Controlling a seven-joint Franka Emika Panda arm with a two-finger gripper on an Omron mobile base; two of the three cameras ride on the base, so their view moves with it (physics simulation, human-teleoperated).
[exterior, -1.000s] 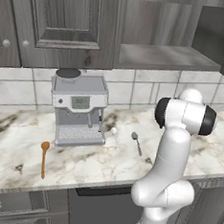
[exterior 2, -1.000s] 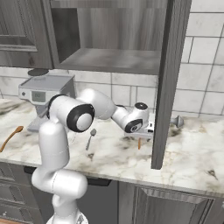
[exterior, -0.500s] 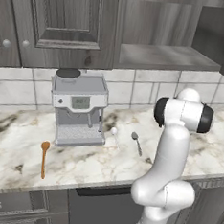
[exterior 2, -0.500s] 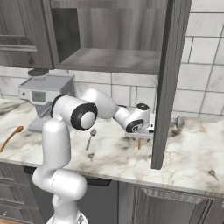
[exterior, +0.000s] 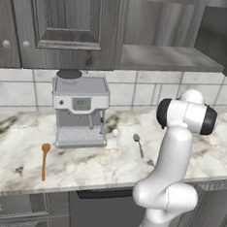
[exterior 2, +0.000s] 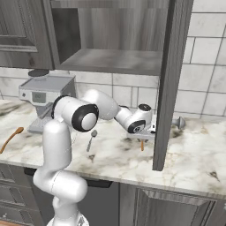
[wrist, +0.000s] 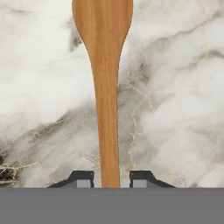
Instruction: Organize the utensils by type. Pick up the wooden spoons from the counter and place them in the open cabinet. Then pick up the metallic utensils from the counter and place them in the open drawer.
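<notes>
At the hand view's bottom centre, the gripper [wrist: 109, 178] straddles a wooden spoon [wrist: 105, 78] lying on the marble table [wrist: 175, 87]; whether it grips cannot be told.

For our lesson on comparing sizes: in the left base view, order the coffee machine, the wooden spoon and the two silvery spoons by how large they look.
1. coffee machine, by far the largest.
2. wooden spoon.
3. pale silvery spoon and darker silvery spoon: they look about alike, so I won't rank them.

Two rear base views (left, right) over one counter [exterior: 82, 164]; hand view close, straight down.
</notes>
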